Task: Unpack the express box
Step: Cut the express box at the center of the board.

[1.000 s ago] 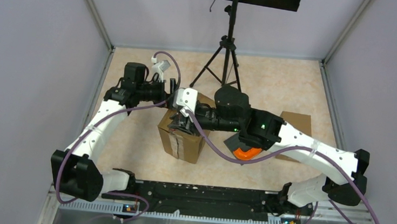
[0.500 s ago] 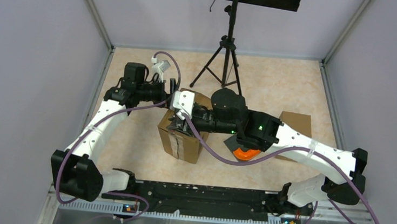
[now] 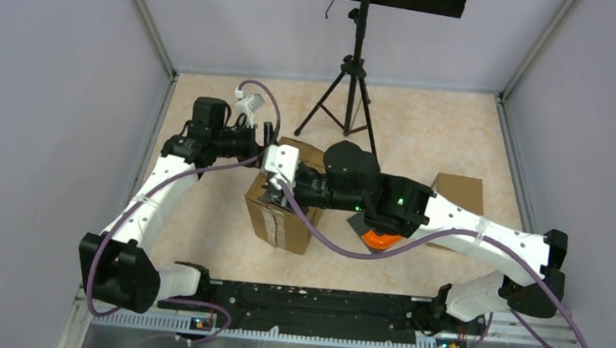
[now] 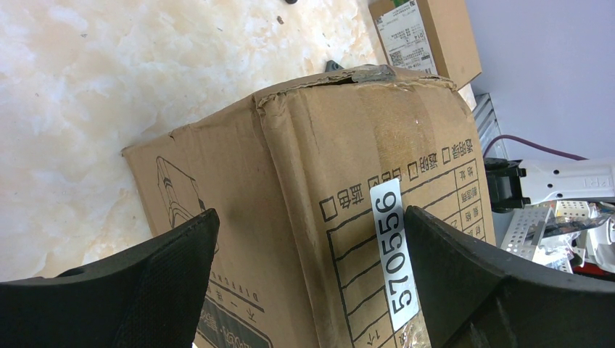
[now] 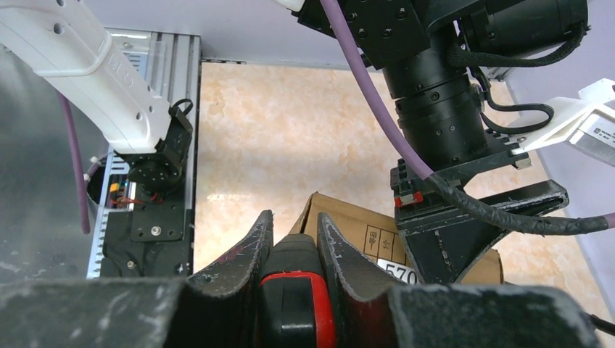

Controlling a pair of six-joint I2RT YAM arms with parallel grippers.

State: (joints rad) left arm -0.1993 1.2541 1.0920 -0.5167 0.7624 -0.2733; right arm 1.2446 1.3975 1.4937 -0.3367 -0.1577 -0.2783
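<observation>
The express box [image 3: 282, 215] is a brown taped carton standing mid-table. In the left wrist view the box [image 4: 312, 203] fills the frame, with a white label "570556". My left gripper [image 3: 270, 139] is at the box's far top edge. It is open [image 4: 312, 239], its fingers spread wide over the carton's corner. My right gripper [image 3: 274, 193] lies over the box top and is shut [image 5: 294, 226] on a black-and-red cutter [image 5: 299, 290]. The cutter points toward the box's near top edge [image 5: 348, 217]. Its tip is hidden.
A second, smaller carton [image 3: 460, 192] lies at the right, also in the left wrist view [image 4: 428, 32]. An orange object [image 3: 380, 239] sits under my right forearm. A black tripod [image 3: 350, 85] stands at the back. Purple cables loop from both arms.
My right arm has shifted a little to the left, with the cutter staying almost in place over the box top. The left arm and the box have stayed put.
</observation>
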